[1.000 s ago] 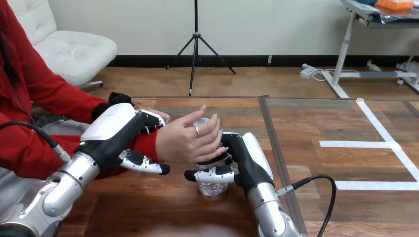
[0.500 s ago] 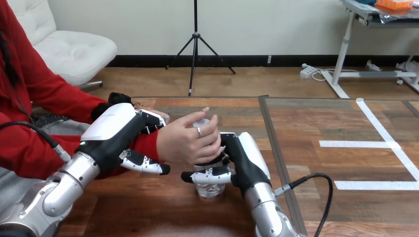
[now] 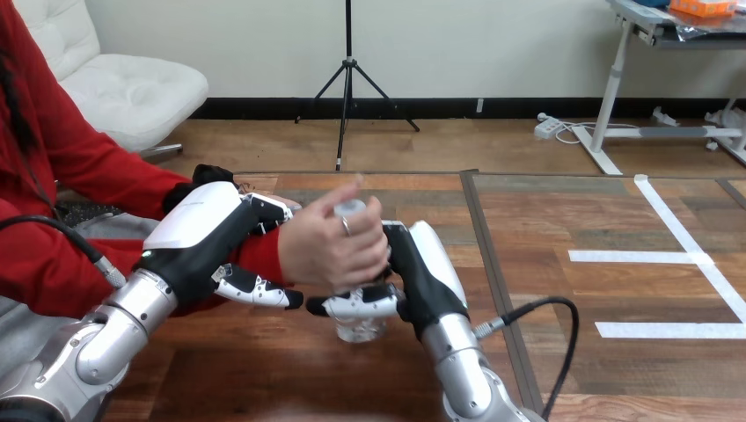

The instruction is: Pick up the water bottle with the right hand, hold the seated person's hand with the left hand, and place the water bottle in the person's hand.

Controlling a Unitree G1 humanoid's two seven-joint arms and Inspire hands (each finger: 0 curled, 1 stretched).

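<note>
Mostly hidden behind the person's hand (image 3: 330,251) and right robot hand (image 3: 418,272): water bottle (image 3: 358,330), bar cap and base. Under left robot hand (image 3: 198,230): the person's wrist (image 3: 262,253).

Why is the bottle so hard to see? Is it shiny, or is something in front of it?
Head view: the water bottle is see-through, so the brown table shows through its base, with small glints of light there; the person's hand and the robot's right hand wrap its middle, leaving the pale cap poking out on top.

Wooden table (image 3: 264,369), white tape lines (image 3: 633,257) across its right side
</note>
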